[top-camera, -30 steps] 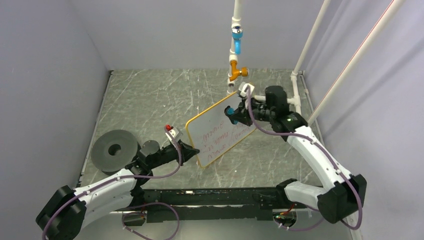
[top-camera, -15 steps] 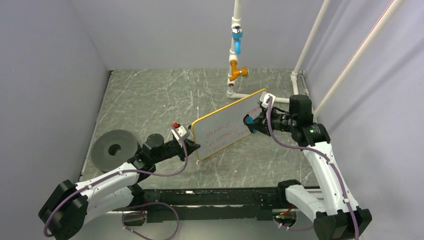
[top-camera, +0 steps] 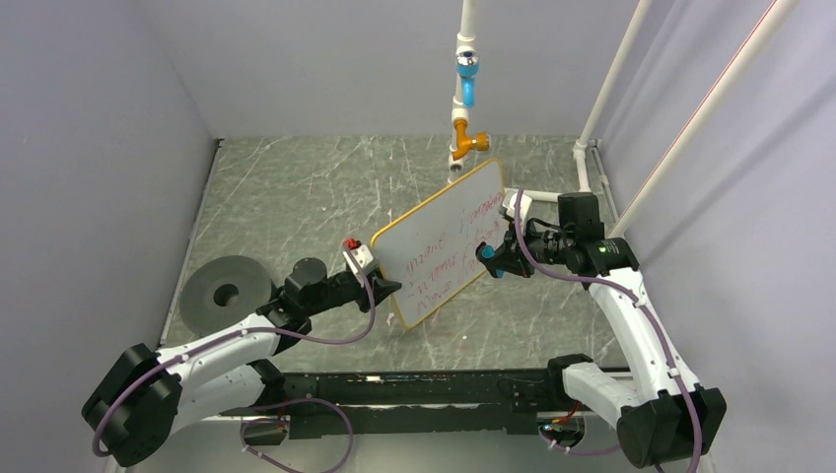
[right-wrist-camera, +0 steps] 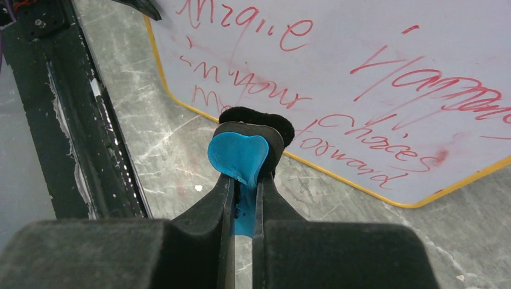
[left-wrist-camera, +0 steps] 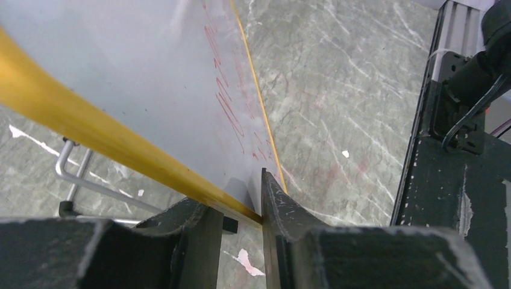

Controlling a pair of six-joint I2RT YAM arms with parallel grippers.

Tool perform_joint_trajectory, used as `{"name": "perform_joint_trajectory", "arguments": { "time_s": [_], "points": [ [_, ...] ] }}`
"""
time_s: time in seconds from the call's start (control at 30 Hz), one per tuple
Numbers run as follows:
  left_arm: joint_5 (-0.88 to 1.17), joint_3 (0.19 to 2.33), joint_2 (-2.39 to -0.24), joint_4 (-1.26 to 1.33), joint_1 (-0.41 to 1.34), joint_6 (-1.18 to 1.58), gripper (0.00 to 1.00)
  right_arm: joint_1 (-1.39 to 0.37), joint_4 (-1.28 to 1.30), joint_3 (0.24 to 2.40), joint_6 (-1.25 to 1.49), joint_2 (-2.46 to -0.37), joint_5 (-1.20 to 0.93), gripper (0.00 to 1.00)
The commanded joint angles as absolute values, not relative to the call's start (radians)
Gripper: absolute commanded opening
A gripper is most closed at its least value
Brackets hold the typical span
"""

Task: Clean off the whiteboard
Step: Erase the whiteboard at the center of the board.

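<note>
Whiteboard [top-camera: 439, 246], top view: tilted up on edge over the middle-right of the table [top-camera: 296, 187], written face turned toward the right arm, presumably so the pad can reach it. Left gripper [top-camera: 383, 288] sits at its left edge, apparently to steady it. The right gripper [top-camera: 498, 258] brings the eraser [top-camera: 490, 258] up to the face near the lower edge.

Left wrist view: the yellow frame [left-wrist-camera: 108, 144] runs between the left gripper's jaws, both close against it. Whether they pinch it or sit slack, cannot tell.

Right wrist view: right gripper clamped tight on the blue eraser, black felt pad [right-wrist-camera: 256, 120] forward at the board's bottom edge; contact not certain. Red writing [right-wrist-camera: 385, 78] covers the board, so erasing looks barely begun.
</note>
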State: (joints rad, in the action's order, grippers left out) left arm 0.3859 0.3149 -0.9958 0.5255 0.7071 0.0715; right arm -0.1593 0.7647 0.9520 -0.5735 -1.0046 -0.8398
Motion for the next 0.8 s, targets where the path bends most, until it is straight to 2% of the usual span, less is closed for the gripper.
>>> {"name": "perform_joint_trajectory", "arguments": {
  "time_s": [0.0,0.37,0.43,0.5,0.57,0.67,0.77],
  "points": [
    [0.427,0.429,-0.973,0.581,0.706,0.049,0.31,-0.156,0.765,0.954,-0.601,-1.000,-0.876,0.00],
    [0.417,0.547,-0.965,0.364,0.700,0.064,0.31,-0.156,0.765,0.946,-0.595,-0.994,-0.877,0.00],
    [0.409,0.564,-0.984,0.337,0.701,0.045,0.26,-0.156,0.767,0.947,-0.595,-0.991,-0.881,0.00],
    [0.401,0.578,-0.996,0.314,0.702,0.019,0.09,-0.157,0.767,0.944,-0.594,-0.989,-0.882,0.00],
    [0.389,0.580,-0.991,0.299,0.701,-0.017,0.03,-0.156,0.771,0.941,-0.595,-0.986,-0.884,0.00],
    [0.401,0.579,-0.978,0.285,0.702,-0.053,0.04,-0.156,0.774,0.939,-0.597,-0.983,-0.885,0.00],
    [0.432,0.588,-0.986,0.289,0.701,-0.058,0.15,-0.157,0.779,0.942,-0.600,-0.982,-0.891,0.00]
  ]
}}
